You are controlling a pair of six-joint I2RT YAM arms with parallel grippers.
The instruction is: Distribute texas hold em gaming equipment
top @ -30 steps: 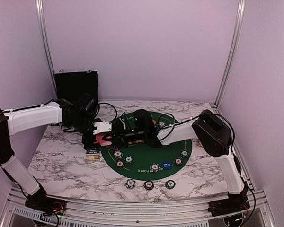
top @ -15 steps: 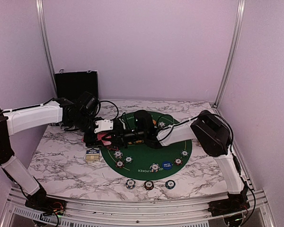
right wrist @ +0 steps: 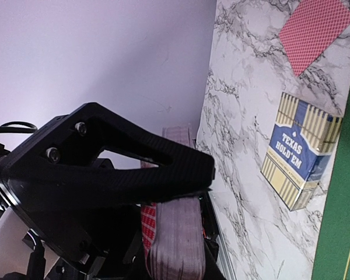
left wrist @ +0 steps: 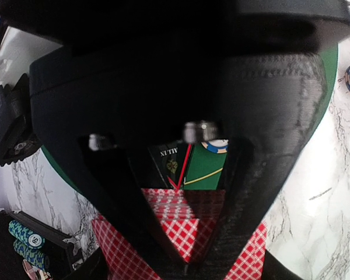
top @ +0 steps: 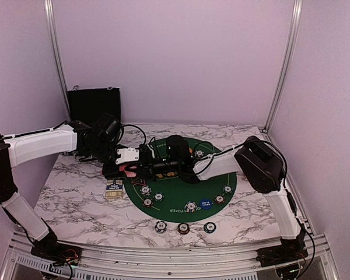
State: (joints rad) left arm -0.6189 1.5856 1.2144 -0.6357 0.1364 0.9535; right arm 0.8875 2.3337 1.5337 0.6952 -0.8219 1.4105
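Both grippers meet over the far-left edge of the green mat (top: 217,175). The right gripper (right wrist: 189,201) has its fingers pinching the deck (right wrist: 175,239) of red-backed cards edge-on. The left gripper (left wrist: 189,262) has its fingers still well apart, closing on a red-backed card (left wrist: 189,224) at the top of that deck. Beyond it sits the black triangle (left wrist: 170,163), red-rimmed, on the mat.

One loose card (right wrist: 314,30) lies face down on the marble table (top: 76,198), near the card box (top: 114,189), which is left of the mat. Poker chips (top: 191,206) are spread over the near half of the mat, with the blue button disc (top: 205,203) beside them. Three more chips (top: 184,228) sit in a row off the mat, near edge. The black case (top: 94,105) stands far left.
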